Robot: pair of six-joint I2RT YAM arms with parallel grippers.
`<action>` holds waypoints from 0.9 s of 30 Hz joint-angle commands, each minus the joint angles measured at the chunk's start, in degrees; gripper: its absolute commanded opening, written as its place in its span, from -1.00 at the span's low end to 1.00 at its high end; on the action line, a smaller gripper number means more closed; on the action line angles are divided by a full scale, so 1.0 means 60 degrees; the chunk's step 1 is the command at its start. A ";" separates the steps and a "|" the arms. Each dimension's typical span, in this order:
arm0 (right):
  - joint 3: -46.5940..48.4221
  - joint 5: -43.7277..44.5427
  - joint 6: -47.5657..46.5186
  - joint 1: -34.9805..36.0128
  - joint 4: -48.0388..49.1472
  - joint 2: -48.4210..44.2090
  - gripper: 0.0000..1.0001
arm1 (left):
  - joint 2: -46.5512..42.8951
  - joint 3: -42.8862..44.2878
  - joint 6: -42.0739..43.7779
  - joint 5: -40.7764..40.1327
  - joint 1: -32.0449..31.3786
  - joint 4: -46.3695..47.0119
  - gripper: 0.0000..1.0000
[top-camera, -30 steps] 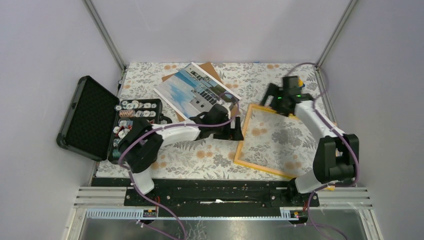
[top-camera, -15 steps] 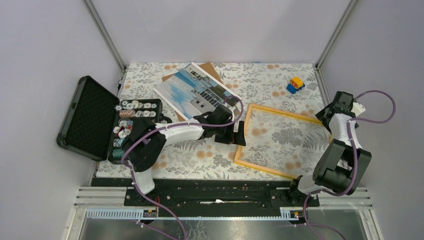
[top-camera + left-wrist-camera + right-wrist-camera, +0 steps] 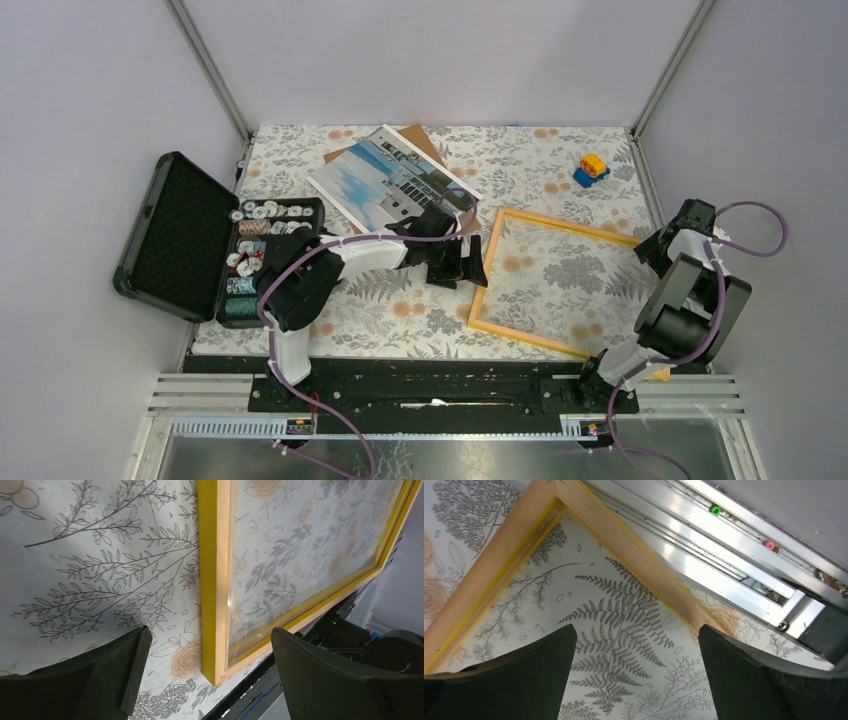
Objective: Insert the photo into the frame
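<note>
The photo (image 3: 392, 183) lies picture side up, just beyond my left hand (image 3: 462, 262) and to its left. Its long axis runs from the far left down toward that hand. My left wrist covers part of its near edge. It sits on a brown board (image 3: 422, 140), which is mostly hidden; only parts of it show at several of the photo's edges.

The frame (image 3: 482, 285) lies flat on the tabletop (image 3: 400, 310) between my two hands, empty, with the floral cloth showing through its pane. It sits a little askew to the tabletop's near edge. My right arm blocks its right corner from above.

My left hand (image 3: 210, 637) is spread wide and holds nothing. The frame's left rail (image 3: 209, 580) runs between its fingers, but I cannot tell whether they touch it.

My right hand (image 3: 657, 242) is hard to make out from above. Its wrist view shows the hand (image 3: 636, 635) spread and empty over one corner of the frame (image 3: 489, 575).

Well left of my left hand stands an open black case (image 3: 175, 235) of spools. A small toy block (image 3: 591, 168) sits beyond the frame.
</note>
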 commanded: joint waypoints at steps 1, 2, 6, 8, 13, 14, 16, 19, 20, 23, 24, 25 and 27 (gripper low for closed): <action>0.0127 -0.0729 -0.0325 -0.0283 0.0466 0.0503 0.99 | -0.0044 0.0362 -0.0086 0.0311 -0.0031 0.0446 0.98; 0.0099 -0.0751 -0.0309 -0.0295 0.0508 0.0585 0.99 | -0.0054 0.0368 -0.0005 0.0196 -0.0031 0.0423 0.98; 0.0006 -0.0589 -0.0302 -0.0300 0.0517 0.0497 0.99 | -0.0057 0.0337 0.0158 -0.0070 -0.0031 0.0420 0.98; -0.0008 -0.0583 -0.0250 -0.0299 0.0467 0.0122 0.99 | -0.0069 0.0250 0.0115 -0.0081 -0.0031 0.0533 0.98; -0.0256 0.0833 -0.0195 -0.0312 0.0531 -0.0379 0.99 | -0.0144 0.0098 0.0080 -0.0091 -0.0030 0.0683 0.98; -0.0396 0.1063 -0.0201 -0.0317 0.0608 -0.0352 0.99 | -0.0187 0.0064 0.0105 -0.0105 -0.0031 0.0707 0.98; -0.0542 0.1275 -0.0238 -0.0319 0.0758 -0.0159 0.99 | -0.0283 0.0032 0.0197 -0.0123 -0.0031 0.0685 0.98; -0.0330 0.1515 -0.0271 -0.0310 0.0572 0.0206 0.99 | -0.0453 -0.0024 0.0297 -0.0174 -0.0031 0.0663 0.98; -0.0306 0.1508 -0.0285 -0.0330 0.0556 0.0237 0.99 | -0.0512 -0.0058 0.0321 -0.0171 -0.0031 0.0677 0.98; -0.0432 0.0999 -0.0342 -0.0326 0.0687 0.0254 0.99 | -0.0666 -0.0158 0.0393 -0.0226 -0.0031 0.0716 0.98; -0.0450 0.0774 -0.0344 -0.0322 0.0706 0.0298 0.99 | -0.0705 -0.0179 0.0414 -0.0250 -0.0032 0.0715 0.98; -0.0449 0.0468 -0.0362 -0.0329 0.0714 0.0384 0.99 | -0.0743 -0.0180 0.0425 -0.0275 -0.0027 0.0720 0.98; -0.0462 -0.0217 -0.0377 -0.0334 0.0780 0.0572 0.99 | -0.0809 -0.0188 0.0439 -0.0284 -0.0005 0.0738 0.98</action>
